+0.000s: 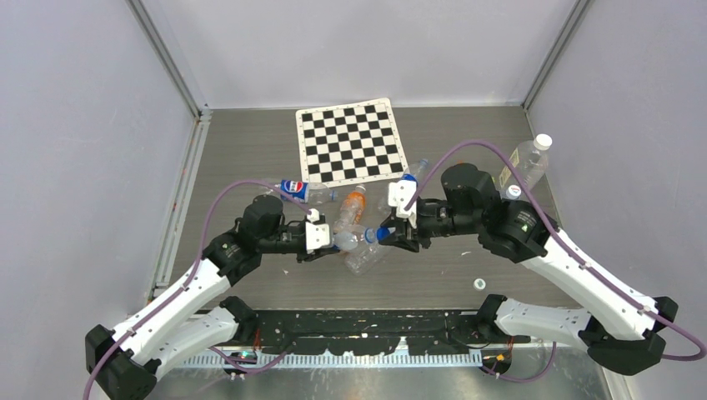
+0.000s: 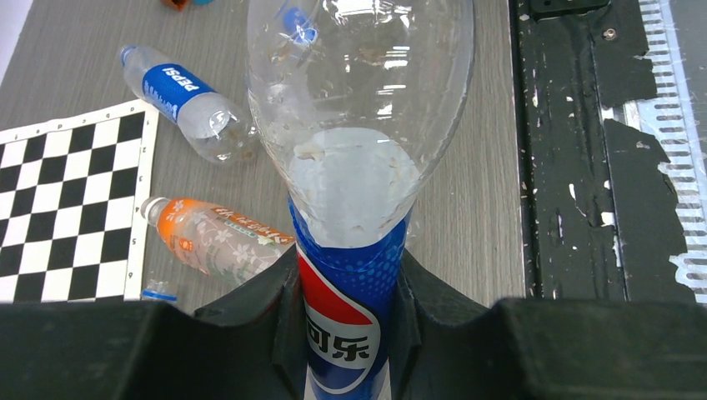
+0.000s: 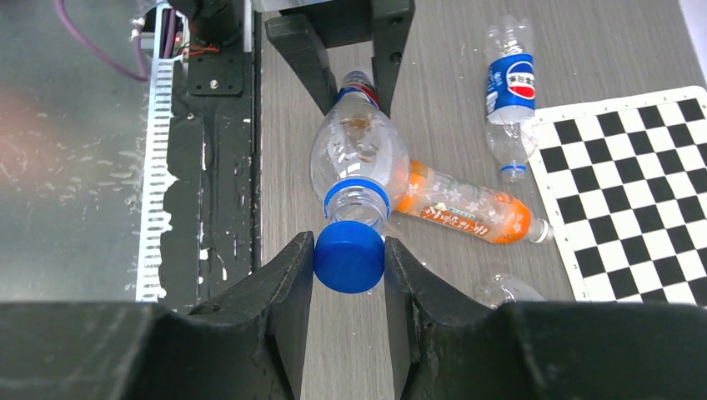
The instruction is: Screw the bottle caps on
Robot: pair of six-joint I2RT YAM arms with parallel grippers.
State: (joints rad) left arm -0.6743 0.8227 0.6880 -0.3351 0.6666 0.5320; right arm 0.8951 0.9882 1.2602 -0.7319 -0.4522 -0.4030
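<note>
left hand (image 2: 346, 287) pinches the held bottle (image 2: 358, 100) tilted, neck pointing right, bracing it | right hand (image 3: 348, 250) pinches blue cap (image 3: 348, 258) at that neck, apparently for threading

We see a grey wood-grain tabletop (image 1: 250, 142) boxed in by plain pale walls (image 1: 83, 125) at 9, 12 and 3 o'clock, with aluminium posts (image 1: 169, 58) in the far corners. A checkerboard mat (image 1: 350, 142) lies at 12, and a scuffed black strip (image 1: 367, 321) runs along 6.

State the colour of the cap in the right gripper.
Blue. The cap, pinched in the right gripper, shows best in the right wrist view.
</note>
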